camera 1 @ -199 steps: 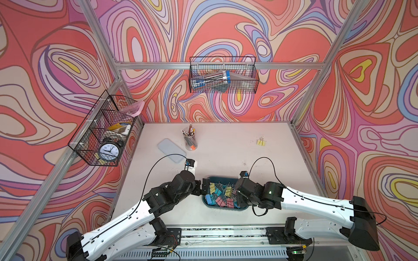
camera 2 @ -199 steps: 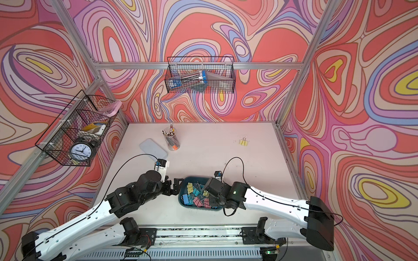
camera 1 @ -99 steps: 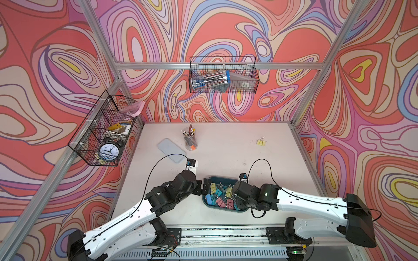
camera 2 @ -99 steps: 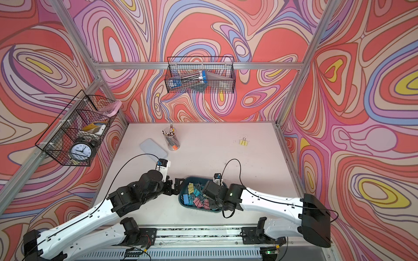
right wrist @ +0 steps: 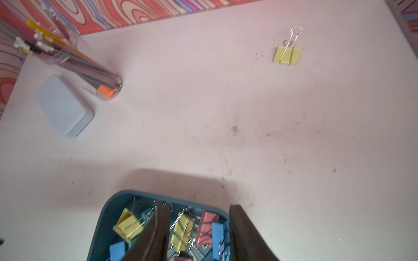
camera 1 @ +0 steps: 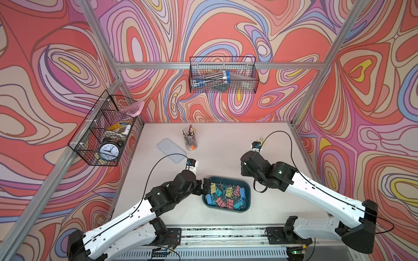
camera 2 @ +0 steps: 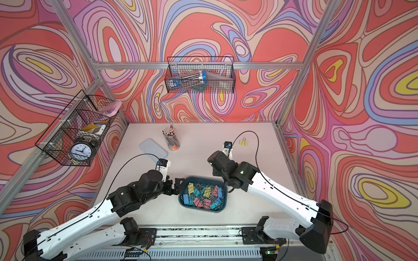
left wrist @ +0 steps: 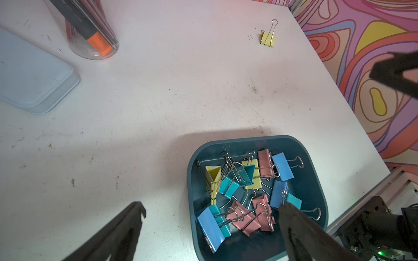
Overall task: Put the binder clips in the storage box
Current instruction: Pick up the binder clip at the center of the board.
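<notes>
The dark teal storage box [camera 1: 248,196] sits near the table's front, with several pastel binder clips [camera 1: 226,195] heaped in it, also seen in the left wrist view [left wrist: 253,187]. One yellow binder clip [camera 2: 244,142] lies alone on the table at the far right, clear in the right wrist view [right wrist: 287,55]. My left gripper [camera 1: 203,187] stands open at the box's left end, one finger over the table and one over the box [left wrist: 212,205]. My right gripper [right wrist: 199,206] is open and empty, raised above the box's far edge; in both top views its fingers are hidden under the wrist [camera 1: 252,163].
A clear cup of pens [camera 1: 190,141] and a pale flat lid [camera 1: 171,150] stand at the back left of the table. Black wire baskets hang on the back wall [camera 1: 222,75] and on the left wall [camera 1: 104,131], the latter holding a clock. The back wall runs close behind the lone clip.
My right gripper has opened, risen out of the box and pulled back toward the far right. The left arm has barely moved.
</notes>
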`<action>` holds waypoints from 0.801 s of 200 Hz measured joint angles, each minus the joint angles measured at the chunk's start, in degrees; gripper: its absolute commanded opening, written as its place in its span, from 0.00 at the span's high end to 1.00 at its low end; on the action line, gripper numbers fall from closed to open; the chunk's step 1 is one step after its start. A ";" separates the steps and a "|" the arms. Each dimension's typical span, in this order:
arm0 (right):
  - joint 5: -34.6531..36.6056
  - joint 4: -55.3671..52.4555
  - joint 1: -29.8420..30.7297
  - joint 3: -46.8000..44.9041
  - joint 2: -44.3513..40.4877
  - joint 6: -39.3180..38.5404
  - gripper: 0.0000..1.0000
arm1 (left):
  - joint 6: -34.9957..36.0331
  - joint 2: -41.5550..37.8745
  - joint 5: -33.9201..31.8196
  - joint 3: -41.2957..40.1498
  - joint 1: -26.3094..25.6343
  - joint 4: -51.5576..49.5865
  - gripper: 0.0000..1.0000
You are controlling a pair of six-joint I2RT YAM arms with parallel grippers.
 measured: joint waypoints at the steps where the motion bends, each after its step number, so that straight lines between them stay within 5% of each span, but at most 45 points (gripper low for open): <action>1: -0.13 0.26 -0.57 0.13 0.24 -0.35 0.55 | 0.00 -0.02 0.00 0.00 0.00 0.00 0.01; 45: -13.79 10.60 -21.31 3.06 12.02 -11.17 0.56 | 0.02 -0.79 0.02 0.00 0.00 -0.09 0.01; 86: -28.68 21.94 -37.16 4.74 24.30 -13.25 0.54 | 0.00 -0.52 0.31 0.02 -0.02 -0.17 0.01; 160: -39.47 30.80 -48.06 15.08 42.16 -13.33 0.42 | 0.04 2.71 0.70 1.29 -0.02 -0.33 0.01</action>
